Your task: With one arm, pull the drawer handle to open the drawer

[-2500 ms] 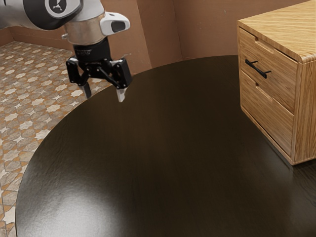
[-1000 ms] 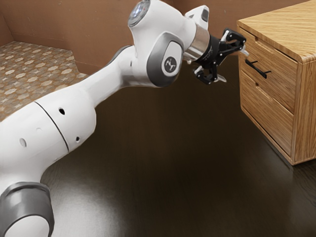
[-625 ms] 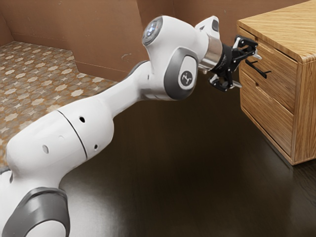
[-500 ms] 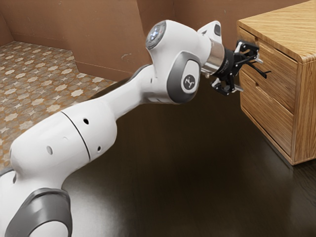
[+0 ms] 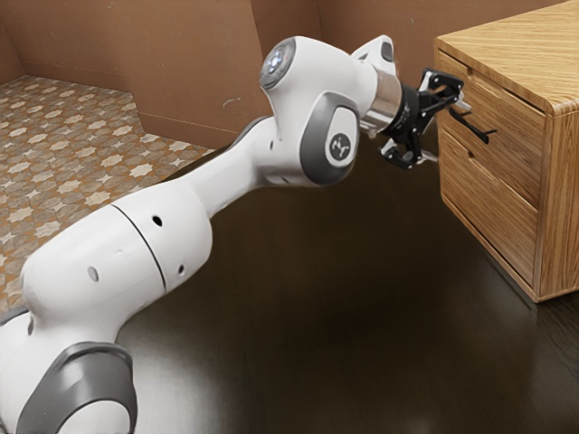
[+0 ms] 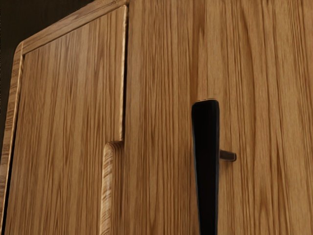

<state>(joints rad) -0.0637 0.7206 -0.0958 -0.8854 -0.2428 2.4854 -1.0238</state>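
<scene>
A wooden cabinet [image 5: 525, 54] stands on the dark round table [image 5: 317, 298] at the exterior view's right. Its top drawer [image 5: 507, 149] carries a black bar handle [image 5: 473, 127] and sits flush with the cabinet's front. My gripper [image 5: 445, 127] is open and points at the drawer front, just left of the handle. Its upper finger [image 5: 457, 93] lies close to the handle's near end, and I cannot tell whether they touch. In the wrist view the handle [image 6: 205, 166] is straight ahead, close, standing off the drawer front [image 6: 264, 98] on a short post.
A handleless drawer [image 5: 488, 86] sits below the handled one. In the wrist view a neighbouring drawer front [image 6: 68, 147] has a cut-out notch. The arm's white links span the table's left half. Patterned floor tiles [image 5: 63, 154] lie beyond.
The arm swung from above the table's far left across to the cabinet front. In the last half second the hand eased slightly back to the left and rotated a little.
</scene>
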